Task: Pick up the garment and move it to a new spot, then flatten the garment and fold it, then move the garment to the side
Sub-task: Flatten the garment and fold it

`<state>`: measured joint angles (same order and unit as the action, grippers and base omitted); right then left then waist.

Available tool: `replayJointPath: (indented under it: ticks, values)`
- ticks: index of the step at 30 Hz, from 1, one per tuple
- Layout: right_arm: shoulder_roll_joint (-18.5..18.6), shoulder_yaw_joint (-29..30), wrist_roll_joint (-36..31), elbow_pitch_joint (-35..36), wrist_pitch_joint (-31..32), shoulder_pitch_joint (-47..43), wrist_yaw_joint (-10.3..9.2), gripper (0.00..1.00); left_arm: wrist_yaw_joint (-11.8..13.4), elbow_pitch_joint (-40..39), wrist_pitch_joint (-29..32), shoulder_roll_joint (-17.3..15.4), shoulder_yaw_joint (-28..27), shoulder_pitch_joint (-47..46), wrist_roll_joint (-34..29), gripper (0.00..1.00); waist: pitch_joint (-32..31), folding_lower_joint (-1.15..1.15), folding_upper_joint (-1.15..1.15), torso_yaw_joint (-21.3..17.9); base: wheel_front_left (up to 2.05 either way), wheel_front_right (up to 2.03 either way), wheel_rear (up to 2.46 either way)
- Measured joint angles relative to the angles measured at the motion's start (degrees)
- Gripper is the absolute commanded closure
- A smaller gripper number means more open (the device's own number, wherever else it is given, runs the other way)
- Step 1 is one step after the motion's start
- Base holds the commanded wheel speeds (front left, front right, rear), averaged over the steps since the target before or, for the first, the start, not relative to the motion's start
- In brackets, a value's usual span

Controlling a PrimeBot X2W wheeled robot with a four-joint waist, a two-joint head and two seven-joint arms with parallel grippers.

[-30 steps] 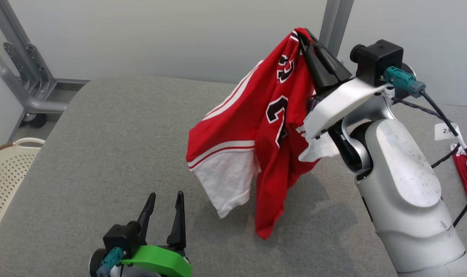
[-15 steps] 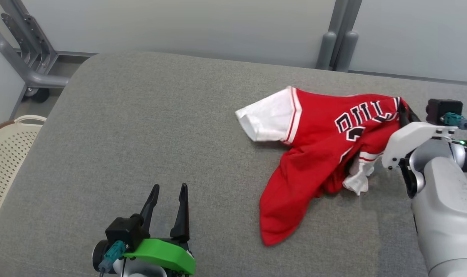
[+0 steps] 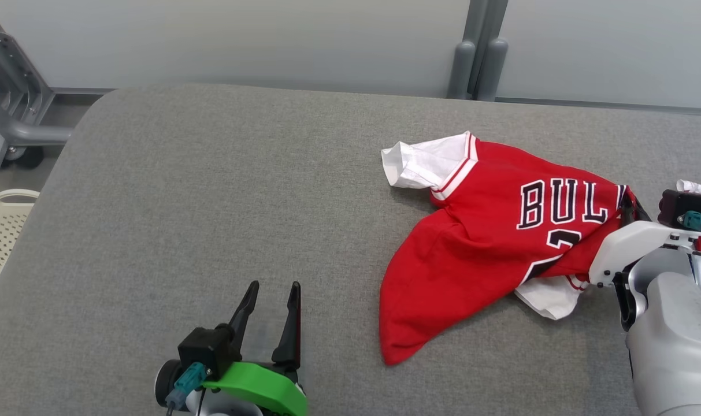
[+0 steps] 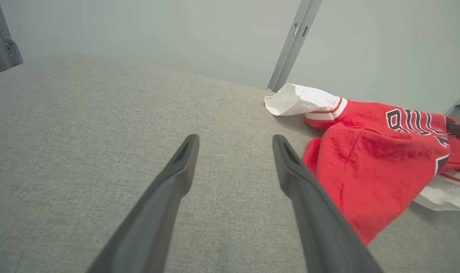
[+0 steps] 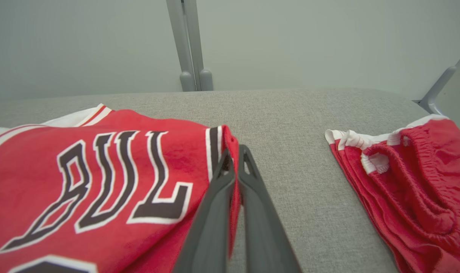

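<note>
Jersey (image 3: pixel 483 242) numeral (image 3: pixel 564 238) partly hidden

A: What does the right hand (image 5: pixel 235 151) grip?
B: Its 2 fingers (image 5: pixel 214 212) are pressed together on the striped edge of the red jersey (image 5: pixel 101 170), which lies on the grey surface (image 5: pixel 290 113).
A: Anything else?
B: Some red shorts (image 5: pixel 415 178) with white trim, off to the right, apart from the jersey.

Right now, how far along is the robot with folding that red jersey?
Early. Done, seemingly: jersey laid on the grey table, rumpled. In hand: the right end effector pinches its edge; the left end effector hovers open, apart. Left: flattening, folding, moving it aside.
</note>
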<state>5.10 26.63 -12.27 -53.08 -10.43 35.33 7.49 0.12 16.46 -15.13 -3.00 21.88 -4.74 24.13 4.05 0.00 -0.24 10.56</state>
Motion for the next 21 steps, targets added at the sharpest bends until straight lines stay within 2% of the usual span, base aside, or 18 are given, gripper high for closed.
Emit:
replayJointPath:
  ticks: [1, 6, 11, 16, 20, 21]
  values:
    - [-0.1, 0.2, -0.1, -0.3, -0.4, -0.1, 0.00, 0.00, -0.1, 0.2, 0.0, 0.0, 0.2, 0.0, 0.0, 0.00, -0.1, 0.00, 0.00, -0.2, 0.00, 0.00, 0.00]
    - [-0.6, 0.2, -0.1, -1.3, -2.2, -0.7, 0.00, 0.00, -0.6, 1.3, 0.0, 0.0, 2.0, 0.2, 0.0, 0.00, -1.0, 0.00, 0.00, -1.7, 0.00, 0.00, 0.00]
    - [-1.3, -2.4, 2.3, 0.3, -3.9, -2.2, 0.00, 0.00, -1.5, 2.6, 0.5, 0.1, 4.7, 0.7, 0.1, 0.00, -2.2, 0.00, 0.00, -3.6, 0.00, 0.00, 0.00]
    - [-2.1, -8.3, 8.7, 8.2, -4.5, -8.1, 0.00, 0.00, -3.0, 4.8, 2.5, 0.1, 8.9, 1.1, 0.9, 0.00, -3.7, 0.00, 0.00, -6.3, 0.00, 0.00, 0.00]
    - [-2.1, -11.2, 12.7, 15.7, -4.6, -13.4, 0.00, 0.00, -3.1, 7.7, 3.4, 0.2, 10.3, 0.9, 1.6, 0.00, -4.2, 0.00, 0.00, -8.3, 0.00, 0.00, 0.00]
    - [-2.1, -11.2, 12.7, 15.7, -4.6, -13.4, 0.00, 0.00, -3.1, 7.7, 3.4, 0.2, 10.3, 0.9, 1.6, 0.00, -4.2, 0.00, 0.00, -8.3, 0.00, 0.00, 0.00]
